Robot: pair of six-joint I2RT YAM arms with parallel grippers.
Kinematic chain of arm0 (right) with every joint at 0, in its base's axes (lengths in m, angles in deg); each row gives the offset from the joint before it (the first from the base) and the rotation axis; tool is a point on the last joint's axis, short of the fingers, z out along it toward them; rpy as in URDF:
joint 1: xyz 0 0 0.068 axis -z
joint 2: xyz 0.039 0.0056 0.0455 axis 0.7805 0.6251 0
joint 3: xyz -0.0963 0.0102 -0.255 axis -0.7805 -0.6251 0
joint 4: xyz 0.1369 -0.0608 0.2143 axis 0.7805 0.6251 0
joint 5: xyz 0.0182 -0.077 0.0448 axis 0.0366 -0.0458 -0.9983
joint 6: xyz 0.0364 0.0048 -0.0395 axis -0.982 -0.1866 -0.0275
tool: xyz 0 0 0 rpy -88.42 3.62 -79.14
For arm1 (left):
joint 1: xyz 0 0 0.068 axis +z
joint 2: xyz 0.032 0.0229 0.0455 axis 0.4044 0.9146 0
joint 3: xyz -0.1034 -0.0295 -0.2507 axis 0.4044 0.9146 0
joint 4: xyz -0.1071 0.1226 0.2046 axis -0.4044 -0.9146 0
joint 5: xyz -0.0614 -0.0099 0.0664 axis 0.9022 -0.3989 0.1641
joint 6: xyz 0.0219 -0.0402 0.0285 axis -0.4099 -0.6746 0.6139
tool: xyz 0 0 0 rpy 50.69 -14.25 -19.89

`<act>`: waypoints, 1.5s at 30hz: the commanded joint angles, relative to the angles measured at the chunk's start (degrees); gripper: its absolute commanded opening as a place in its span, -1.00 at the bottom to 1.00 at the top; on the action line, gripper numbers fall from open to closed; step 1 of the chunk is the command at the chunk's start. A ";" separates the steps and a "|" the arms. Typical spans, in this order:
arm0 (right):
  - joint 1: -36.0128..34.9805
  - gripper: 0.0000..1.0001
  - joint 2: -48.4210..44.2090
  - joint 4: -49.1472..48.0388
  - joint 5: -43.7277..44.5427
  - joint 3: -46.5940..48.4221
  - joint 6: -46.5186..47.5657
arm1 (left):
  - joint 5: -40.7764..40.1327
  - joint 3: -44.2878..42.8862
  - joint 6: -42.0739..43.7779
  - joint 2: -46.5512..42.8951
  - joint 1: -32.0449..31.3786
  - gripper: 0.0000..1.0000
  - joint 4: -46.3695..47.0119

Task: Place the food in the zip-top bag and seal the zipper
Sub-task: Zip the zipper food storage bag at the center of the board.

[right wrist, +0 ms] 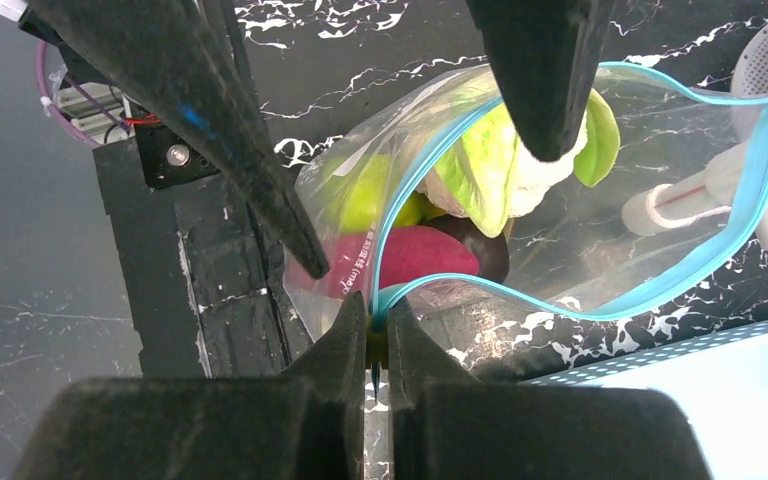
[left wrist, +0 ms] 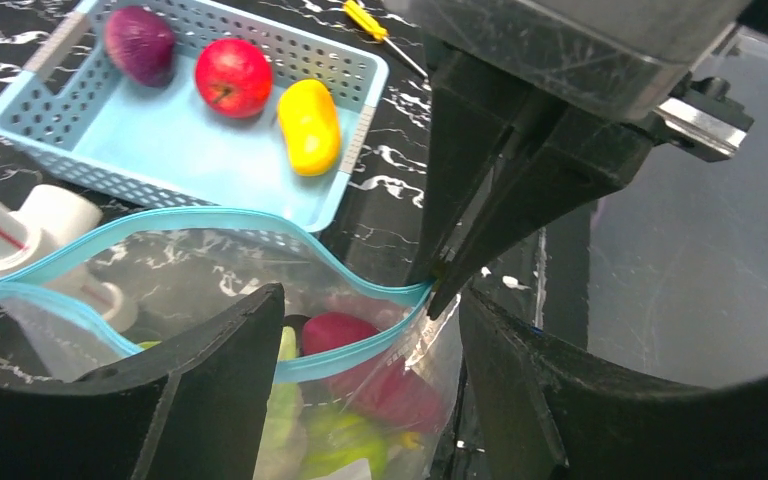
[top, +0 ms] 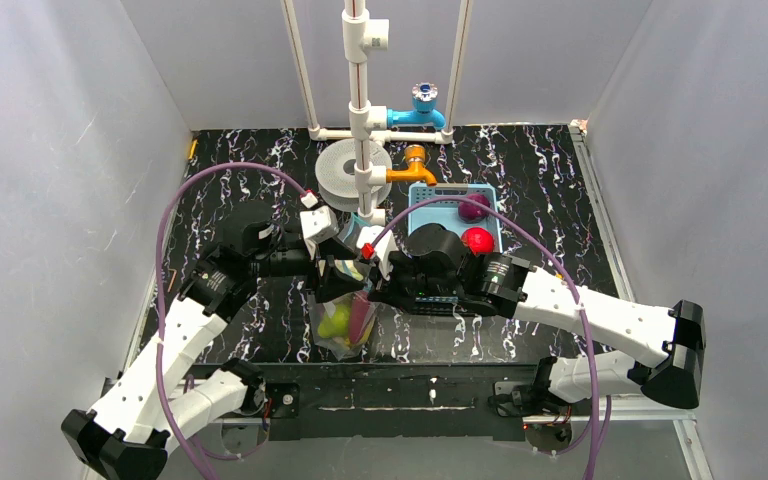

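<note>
The clear zip-top bag (top: 345, 325) hangs between my grippers, mouth open, its blue zipper (right wrist: 660, 285) gaping in a loop. Inside lie a maroon sweet potato (right wrist: 420, 255), pale cabbage (right wrist: 490, 165) and a green apple (right wrist: 360, 195). My right gripper (right wrist: 375, 312) is shut on the near end of the zipper. My left gripper (left wrist: 370, 295) is open, its fingers (left wrist: 200, 380) straddling the bag's mouth beside that end, not touching the strip (left wrist: 210, 218). A red apple (left wrist: 233, 77), a purple piece (left wrist: 140, 45) and a yellow piece (left wrist: 310, 125) lie in the basket.
The light-blue basket (top: 460, 190) stands just behind the right gripper. A white pipe frame (top: 360, 100) and a white spool (top: 340, 170) stand close behind the bag. A blue tap (top: 420, 110) and an orange one (top: 415, 165) hang on the frame. A screwdriver (left wrist: 370, 20) lies beyond the basket.
</note>
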 commanded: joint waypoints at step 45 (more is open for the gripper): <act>1.22 0.82 0.06 -13.99 9.01 3.63 -27.85 | -28.65 8.01 -24.19 -19.45 -1.09 -1.00 -5.20</act>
